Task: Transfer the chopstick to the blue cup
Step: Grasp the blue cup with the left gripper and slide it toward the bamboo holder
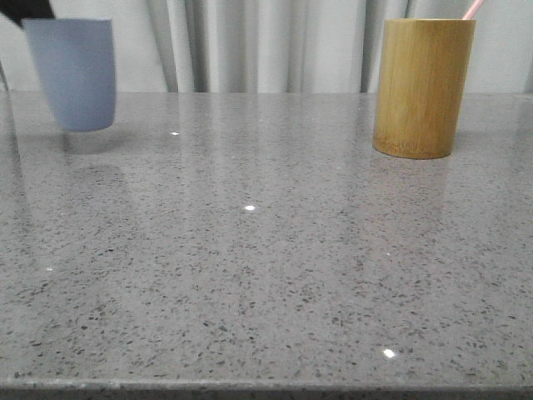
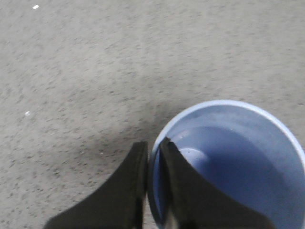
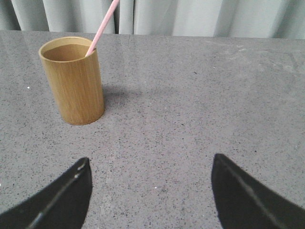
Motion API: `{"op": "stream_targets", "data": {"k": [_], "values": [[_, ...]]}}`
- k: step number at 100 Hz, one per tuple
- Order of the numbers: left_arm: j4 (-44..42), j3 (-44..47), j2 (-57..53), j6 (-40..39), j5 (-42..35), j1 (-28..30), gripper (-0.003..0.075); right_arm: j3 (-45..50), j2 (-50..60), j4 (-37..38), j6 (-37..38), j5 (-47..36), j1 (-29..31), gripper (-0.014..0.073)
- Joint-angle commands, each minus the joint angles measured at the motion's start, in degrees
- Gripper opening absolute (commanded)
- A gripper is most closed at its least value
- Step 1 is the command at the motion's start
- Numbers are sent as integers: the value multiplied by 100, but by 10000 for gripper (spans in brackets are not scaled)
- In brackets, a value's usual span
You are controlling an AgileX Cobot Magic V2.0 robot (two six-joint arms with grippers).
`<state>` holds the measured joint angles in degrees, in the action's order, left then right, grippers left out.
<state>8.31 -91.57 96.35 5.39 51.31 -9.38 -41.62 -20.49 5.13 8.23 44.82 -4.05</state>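
The blue cup [image 1: 73,73] is at the far left of the table, slightly tilted. My left gripper [image 1: 25,10] is shut on its rim. In the left wrist view the gripper [image 2: 153,144] has one finger outside the wall and one inside the empty blue cup [image 2: 238,157]. A pale pink chopstick [image 1: 473,8] sticks out of the tan bamboo holder [image 1: 420,87] at the far right. In the right wrist view the chopstick [image 3: 102,26] leans in the holder [image 3: 74,81]. My right gripper [image 3: 150,164] is open and empty above the table, short of the holder.
The grey speckled table [image 1: 266,267] runs to a front edge at the bottom of the front view. Pale curtains [image 1: 266,42] hang behind the table's back edge. The right arm is out of the front view.
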Motion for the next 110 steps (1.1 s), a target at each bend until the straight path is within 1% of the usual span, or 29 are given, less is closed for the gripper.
{"op": "stream_targets", "data": {"k": [1, 11, 31, 59, 79, 110], "values": [[166, -440, -248, -11, -69, -330, -19, -188, -106, 87, -36, -449, 12, 530], [166, -655, -232, -11, -94, -746, -19, -188, -106, 87, -36, -448, 12, 530], [166, -913, -59, -11, -441, -1611, -19, -188, -106, 87, -36, -448, 12, 530], [166, -1058, 390, -11, -775, -2354, -19, -188, -106, 87, -36, -448, 12, 530], [155, -1121, 682, -11, -775, -2571, -19, -188, -106, 87, -36, -448, 12, 530], [166, -1121, 818, -11, -775, -2601, -19, -188, -106, 87, -36, -448, 12, 530]]}}
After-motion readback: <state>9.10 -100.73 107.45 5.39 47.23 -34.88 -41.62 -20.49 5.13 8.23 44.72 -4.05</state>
